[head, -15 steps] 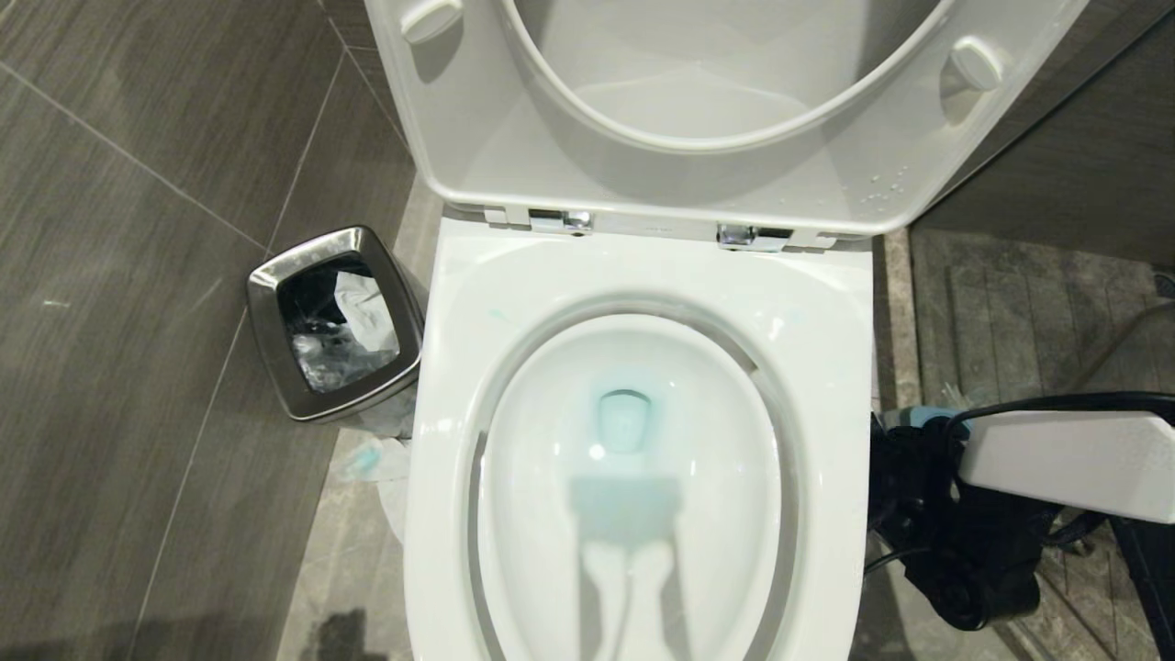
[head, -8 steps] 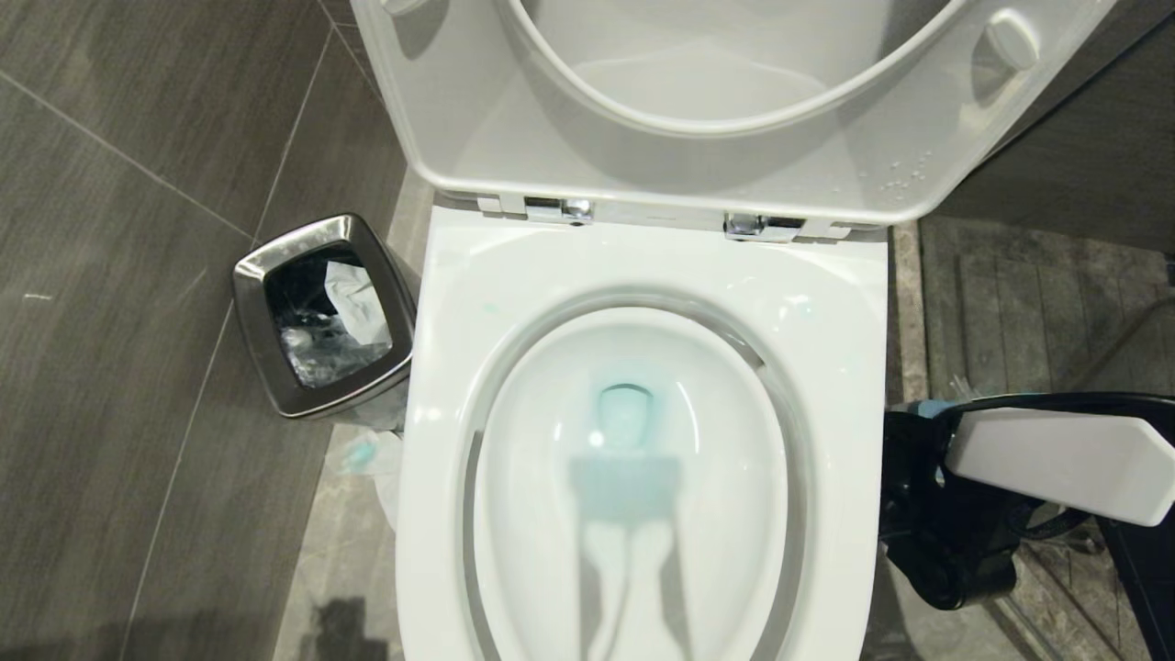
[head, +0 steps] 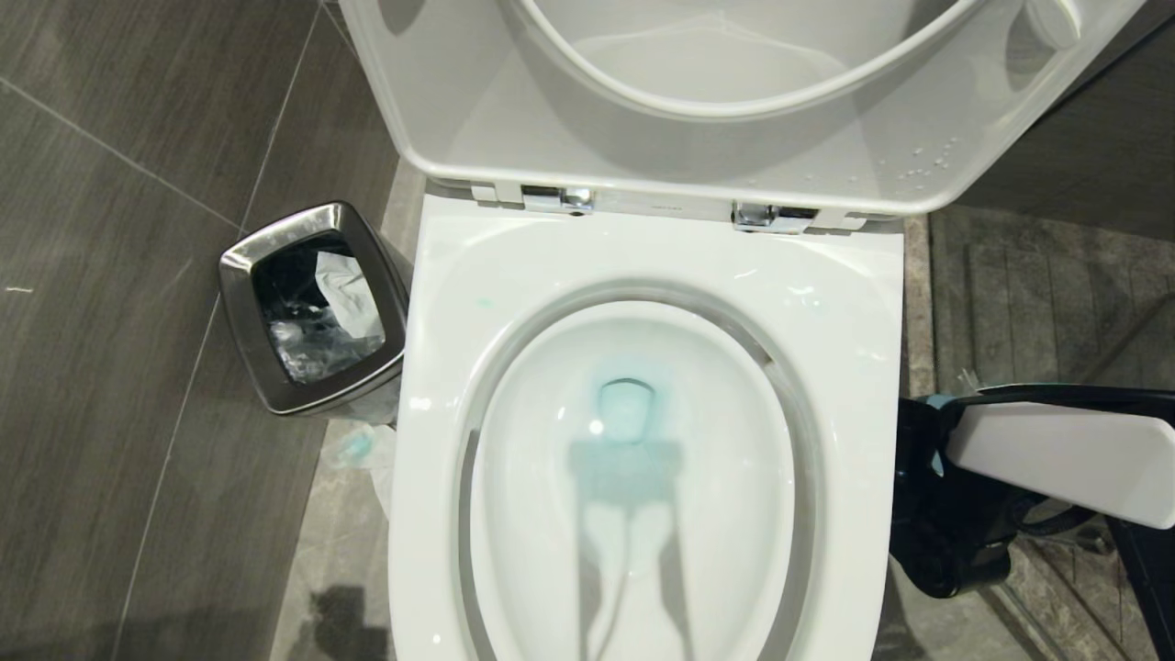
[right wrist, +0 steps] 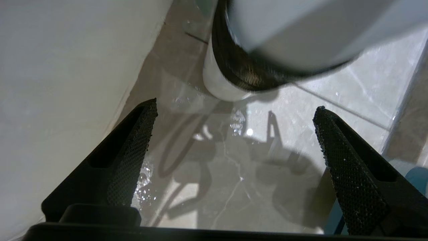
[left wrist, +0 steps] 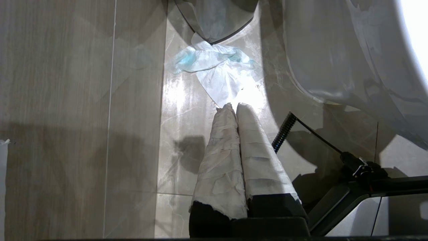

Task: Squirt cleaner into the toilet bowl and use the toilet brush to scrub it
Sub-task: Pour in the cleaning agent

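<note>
The toilet bowl [head: 528, 477] fills the middle of the head view, with seat and lid [head: 514, 119] raised and blue-tinted water [head: 624, 413] at its bottom. My right arm [head: 1056, 454] reaches down beside the bowl's right side. The right gripper [right wrist: 236, 104] stands open over wet floor tiles, nothing between its fingers [right wrist: 133, 147], with the toilet's white outer wall [right wrist: 67, 67] beside it. A bit of blue [head: 936, 401] shows by the wrist. The toilet brush is not clearly in view. My left gripper [left wrist: 235, 106] is shut, low by the toilet's left side.
A small steel waste bin [head: 240, 303] with a liner stands left of the toilet. A crumpled blue-stained tissue [left wrist: 217, 67] lies on the floor between bin and toilet. A blurred white round thing with a dark band [right wrist: 230, 73] stands just beyond the right fingertips.
The whole head view has shifted, so the camera moved. The right arm stays beside the toilet's right side, a little closer to its rim. Neither gripper has changed.
</note>
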You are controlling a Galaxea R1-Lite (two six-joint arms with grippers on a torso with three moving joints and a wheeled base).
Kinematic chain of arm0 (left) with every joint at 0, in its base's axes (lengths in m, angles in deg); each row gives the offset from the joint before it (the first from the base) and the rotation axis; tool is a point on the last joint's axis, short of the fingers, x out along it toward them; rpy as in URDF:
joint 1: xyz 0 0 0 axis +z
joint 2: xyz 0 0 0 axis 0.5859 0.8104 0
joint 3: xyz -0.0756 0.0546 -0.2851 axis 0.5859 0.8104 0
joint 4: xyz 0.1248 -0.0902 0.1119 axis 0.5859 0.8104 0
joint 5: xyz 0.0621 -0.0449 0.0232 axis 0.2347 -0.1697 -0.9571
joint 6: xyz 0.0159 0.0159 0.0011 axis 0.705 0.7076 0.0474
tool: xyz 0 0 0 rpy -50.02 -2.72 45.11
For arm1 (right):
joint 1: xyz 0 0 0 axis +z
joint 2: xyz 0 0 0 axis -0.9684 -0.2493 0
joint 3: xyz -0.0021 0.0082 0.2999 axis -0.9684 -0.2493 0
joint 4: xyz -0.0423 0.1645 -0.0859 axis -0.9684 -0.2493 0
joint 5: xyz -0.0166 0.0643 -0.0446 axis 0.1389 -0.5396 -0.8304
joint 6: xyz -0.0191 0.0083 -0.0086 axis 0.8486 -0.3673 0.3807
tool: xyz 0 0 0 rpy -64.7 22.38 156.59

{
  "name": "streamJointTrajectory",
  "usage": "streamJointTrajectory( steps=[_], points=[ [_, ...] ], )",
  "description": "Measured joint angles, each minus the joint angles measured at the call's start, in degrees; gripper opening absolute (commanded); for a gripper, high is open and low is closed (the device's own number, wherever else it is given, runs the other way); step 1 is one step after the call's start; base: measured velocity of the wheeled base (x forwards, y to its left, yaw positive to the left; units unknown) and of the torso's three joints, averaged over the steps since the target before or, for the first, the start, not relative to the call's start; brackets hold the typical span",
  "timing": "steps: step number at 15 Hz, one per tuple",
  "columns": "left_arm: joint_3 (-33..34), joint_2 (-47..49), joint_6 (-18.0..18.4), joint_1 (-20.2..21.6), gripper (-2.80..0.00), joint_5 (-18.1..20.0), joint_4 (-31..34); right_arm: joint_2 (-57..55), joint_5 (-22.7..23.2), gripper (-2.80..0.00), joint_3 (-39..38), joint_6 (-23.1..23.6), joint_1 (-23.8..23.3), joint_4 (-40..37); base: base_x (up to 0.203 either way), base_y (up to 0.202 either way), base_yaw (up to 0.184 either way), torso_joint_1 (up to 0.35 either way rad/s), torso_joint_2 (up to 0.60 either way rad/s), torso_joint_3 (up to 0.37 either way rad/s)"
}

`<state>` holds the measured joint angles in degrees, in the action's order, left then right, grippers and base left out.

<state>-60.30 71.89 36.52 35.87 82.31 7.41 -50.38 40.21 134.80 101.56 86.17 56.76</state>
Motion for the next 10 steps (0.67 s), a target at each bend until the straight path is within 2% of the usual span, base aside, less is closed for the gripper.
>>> streamJointTrajectory(
  steps=[4,10],
  points=[
    [0.0,0.0,-0.1,0.0,-2.8,0.0,0.0,1.2,-0.6,0.0,0.2,2.2,-0.1,0.0,0.0,0.0,0.0,0.0,0.0,0.0],
    [0.0,0.0,0.0,0.0,-2.8,0.0,0.0,0.3,-0.6,0.0,3.3,2.7,-0.1,0.0,0.0,0.0,0.0,0.0,0.0,0.0]
  ],
)
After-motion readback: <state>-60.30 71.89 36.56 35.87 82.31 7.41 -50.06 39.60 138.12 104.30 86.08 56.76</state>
